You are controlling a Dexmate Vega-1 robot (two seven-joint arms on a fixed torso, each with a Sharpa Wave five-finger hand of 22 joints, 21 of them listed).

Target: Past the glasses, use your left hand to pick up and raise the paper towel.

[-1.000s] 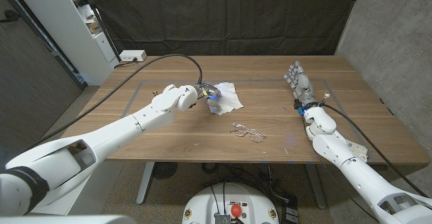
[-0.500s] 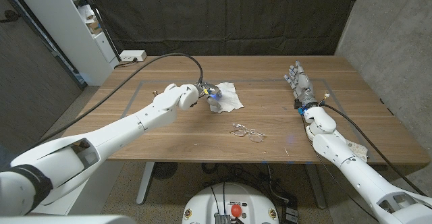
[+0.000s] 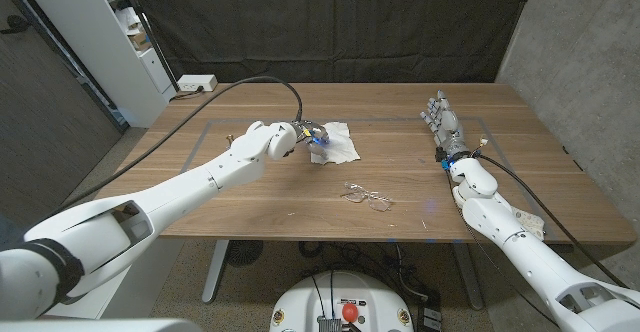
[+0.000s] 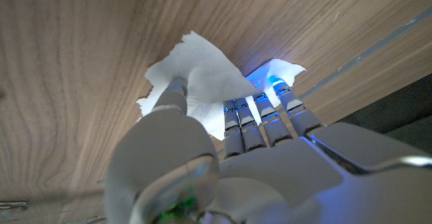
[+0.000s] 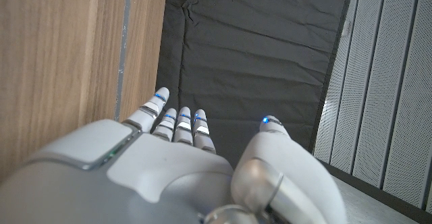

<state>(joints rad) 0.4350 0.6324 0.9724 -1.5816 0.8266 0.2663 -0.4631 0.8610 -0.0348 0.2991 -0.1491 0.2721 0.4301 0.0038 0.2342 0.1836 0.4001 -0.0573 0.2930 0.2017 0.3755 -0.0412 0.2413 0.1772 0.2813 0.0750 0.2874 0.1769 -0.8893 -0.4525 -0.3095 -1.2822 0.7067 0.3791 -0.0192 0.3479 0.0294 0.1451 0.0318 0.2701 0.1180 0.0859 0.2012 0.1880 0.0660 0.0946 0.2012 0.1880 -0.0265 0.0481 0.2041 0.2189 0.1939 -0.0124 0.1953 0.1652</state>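
A white paper towel (image 3: 341, 144) lies on the wooden table (image 3: 250, 187) left of centre, beyond the thin-rimmed glasses (image 3: 367, 197). My left hand (image 3: 298, 135) is at the towel's left edge. In the left wrist view my left hand (image 4: 223, 156) has its fingertips (image 4: 260, 106) pressed on the paper towel (image 4: 202, 75), and a raised fold of it is bunched between the thumb and the fingers. The rest of the towel still lies on the wood. My right hand (image 3: 443, 122) stands at the table's right side with its fingers straight and apart, holding nothing; it shows the same in the right wrist view (image 5: 182, 156).
A white power strip (image 3: 196, 83) sits at the table's far left corner, and a black cable (image 3: 270, 84) arcs along my left arm toward my left hand. A white shelf unit (image 3: 120, 32) stands beyond the left edge. Dark curtain hangs behind the table.
My left hand has edged a little farther onto the towel, and the towel's left edge has bunched up slightly. My right arm has not moved.
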